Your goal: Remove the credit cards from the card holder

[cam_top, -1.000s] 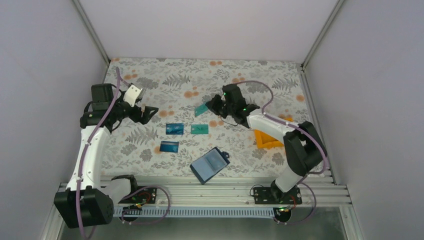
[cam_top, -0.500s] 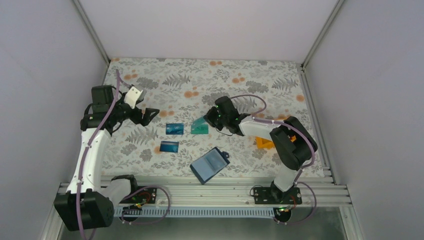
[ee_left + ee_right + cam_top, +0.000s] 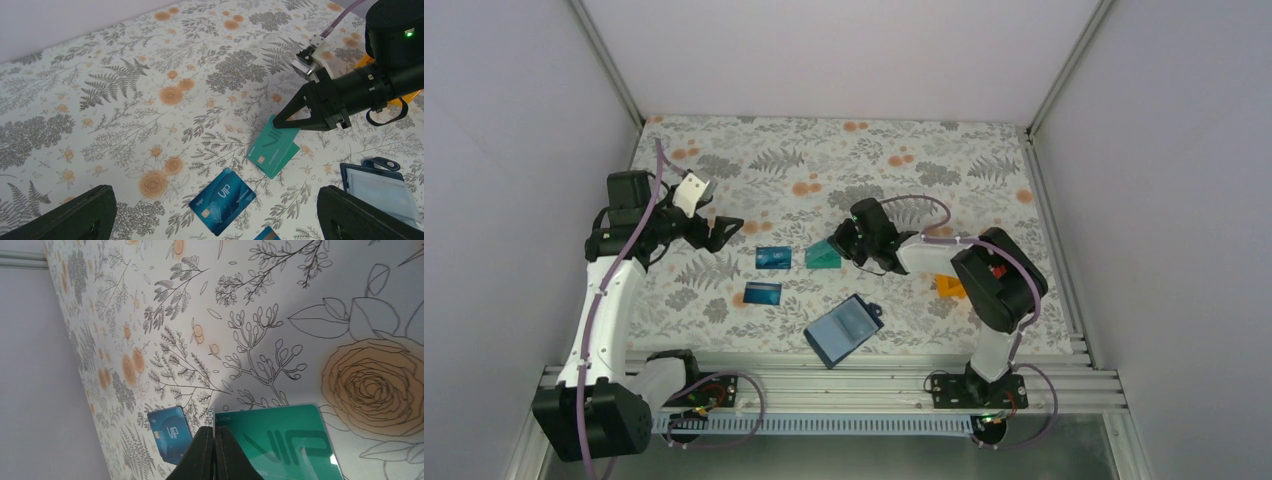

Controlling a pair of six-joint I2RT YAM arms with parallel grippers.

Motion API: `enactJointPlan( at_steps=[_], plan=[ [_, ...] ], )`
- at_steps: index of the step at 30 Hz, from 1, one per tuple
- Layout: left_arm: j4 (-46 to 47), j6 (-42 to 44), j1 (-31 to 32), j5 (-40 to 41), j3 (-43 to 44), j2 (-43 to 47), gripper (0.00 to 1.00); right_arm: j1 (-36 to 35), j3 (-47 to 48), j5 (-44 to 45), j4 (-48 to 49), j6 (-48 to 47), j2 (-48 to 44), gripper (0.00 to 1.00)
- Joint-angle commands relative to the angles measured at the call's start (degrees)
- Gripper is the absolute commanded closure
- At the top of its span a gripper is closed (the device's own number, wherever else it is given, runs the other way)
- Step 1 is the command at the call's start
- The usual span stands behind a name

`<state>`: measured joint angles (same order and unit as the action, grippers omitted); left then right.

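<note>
"Right gripper has dropped lower, laying its teal card over a second teal card. Its fingers are pinched shut on the edge."

"So release comes next. Holder?"

"Lying open by the near edge, light blue inside, seemingly emptied. Left gripper hangs spread wide."

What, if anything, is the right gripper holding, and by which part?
The right gripper pinches a teal-green credit card by a corner.
</note>
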<state>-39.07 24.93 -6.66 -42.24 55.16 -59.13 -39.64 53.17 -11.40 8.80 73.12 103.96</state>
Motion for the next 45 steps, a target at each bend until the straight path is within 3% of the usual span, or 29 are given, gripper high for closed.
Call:
enactJointPlan(
  at_steps=[1,15,22,29,37,41,45],
  plan=[
    [0.3,0.7,-0.4,-1.3,-0.6,0.1,0.00,-1.2,-2.4,1.5,2.3,2.5,-1.2,0.96],
    [0.1,0.9,-0.4,-1.8,-0.7,0.1,0.00,-1.6,-4.6,2.6,2.0,5.0,-1.2,0.96],
    [-0.1,1.0,-0.4,-1.9,-0.8,0.2,0.00,-1.6,-4.2,4.1,-0.4,4.6,-2.2,0.88],
    [-0.1,1.1,-0.4,-2.1,-0.8,0.1,0.00,-1.6,-3.8,5.6,-3.2,4.7,-4.1,0.74],
    [-0.3,1.2,-0.4,-2.1,-0.8,0.1,0.00,-1.6,-2.9,7.0,-7.9,5.3,-7.9,0.48],
    [-0.1,1.1,-0.4,-2.2,-0.7,-0.1,0.00,-2.9,2.4,14.3,-13.3,-9.9,-14.4,0.47],
    [-0.2,0.9,-0.3,-2.5,-0.5,0.2,0.00,-7.3,14.0,22.9,-29.4,-28.8,-16.1,0.43]
  ],
)
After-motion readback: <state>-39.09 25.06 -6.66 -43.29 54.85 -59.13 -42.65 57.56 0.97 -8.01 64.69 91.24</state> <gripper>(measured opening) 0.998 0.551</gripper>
